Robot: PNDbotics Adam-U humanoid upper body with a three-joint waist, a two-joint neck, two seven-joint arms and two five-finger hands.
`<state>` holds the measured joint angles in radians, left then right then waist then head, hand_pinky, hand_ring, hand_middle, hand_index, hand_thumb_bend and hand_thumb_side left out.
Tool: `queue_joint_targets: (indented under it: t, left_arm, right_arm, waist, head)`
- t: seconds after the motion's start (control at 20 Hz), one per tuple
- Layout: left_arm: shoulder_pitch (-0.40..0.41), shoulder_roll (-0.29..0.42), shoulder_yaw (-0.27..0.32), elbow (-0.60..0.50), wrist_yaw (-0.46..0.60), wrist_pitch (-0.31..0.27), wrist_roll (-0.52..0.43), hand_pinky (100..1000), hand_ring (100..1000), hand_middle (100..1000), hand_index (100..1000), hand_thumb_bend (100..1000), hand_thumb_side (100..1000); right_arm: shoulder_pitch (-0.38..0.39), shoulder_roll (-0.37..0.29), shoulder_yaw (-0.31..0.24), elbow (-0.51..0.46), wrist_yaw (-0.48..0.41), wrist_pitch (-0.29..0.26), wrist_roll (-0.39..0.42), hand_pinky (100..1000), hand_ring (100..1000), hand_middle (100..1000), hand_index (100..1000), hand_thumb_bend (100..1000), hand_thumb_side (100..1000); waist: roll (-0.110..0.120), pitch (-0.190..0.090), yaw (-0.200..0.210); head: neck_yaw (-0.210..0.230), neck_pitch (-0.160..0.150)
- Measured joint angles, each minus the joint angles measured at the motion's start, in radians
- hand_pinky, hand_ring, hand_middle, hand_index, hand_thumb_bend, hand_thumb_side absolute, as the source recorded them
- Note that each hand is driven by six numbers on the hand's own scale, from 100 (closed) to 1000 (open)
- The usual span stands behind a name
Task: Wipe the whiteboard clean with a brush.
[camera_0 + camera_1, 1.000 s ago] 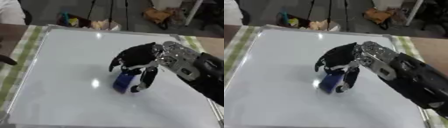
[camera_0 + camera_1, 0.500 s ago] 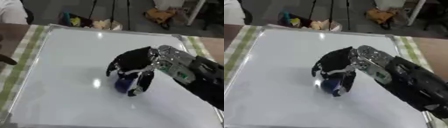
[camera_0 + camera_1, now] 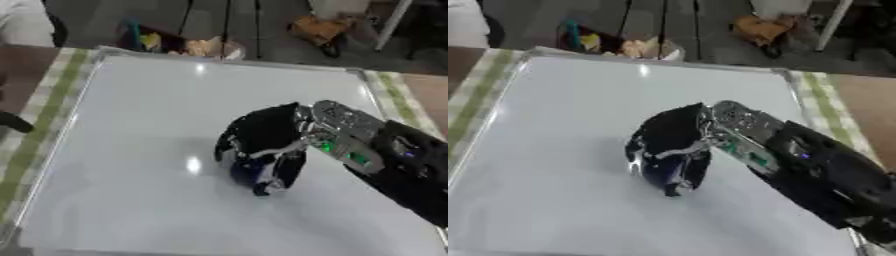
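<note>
Whiteboard (image 3: 131,115) lying flat, blue brush (image 3: 248,171) pressed on it, right hand (image 3: 262,135) fingers (image 3: 287,169) curled round brush

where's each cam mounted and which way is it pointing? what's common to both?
Left eye view: in the head, angled down at the whiteboard; the right arm enters from the right, its robot hand curled over a blue brush.
Right eye view: same head, same downward aim, set slightly to one side, so the board and hand sit further left in frame.
Shared: board, brush, right hand and arm, floor clutter beyond the far edge. No left hand in either.
</note>
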<state>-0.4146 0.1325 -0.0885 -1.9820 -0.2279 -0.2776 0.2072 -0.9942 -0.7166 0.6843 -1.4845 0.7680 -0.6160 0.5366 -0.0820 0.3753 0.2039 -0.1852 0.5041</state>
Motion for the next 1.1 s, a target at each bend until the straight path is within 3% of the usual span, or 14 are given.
queue_joint_targets:
  t: [0.55, 1.1]
  left_arm:
    - [0.001, 0.005, 0.0, 0.0, 0.0, 0.0, 0.0, 434, 792, 682, 646, 100, 922]
    - [0.003, 0.009, 0.0, 0.0, -0.001, 0.0, 0.0, 434, 793, 682, 646, 100, 923]
  right_arm:
    - [0.009, -0.016, -0.006, 0.018, 0.042, -0.014, -0.014, 824, 871, 822, 121, 276, 274]
    - [0.019, -0.054, -0.033, 0.024, 0.03, 0.017, 0.018, 823, 869, 828, 116, 221, 294]
  waist:
    - [-0.002, 0.003, -0.017]
    - [-0.006, 0.003, -0.027]
  head:
    - [0.023, -0.005]
    - [0.048, -0.004]
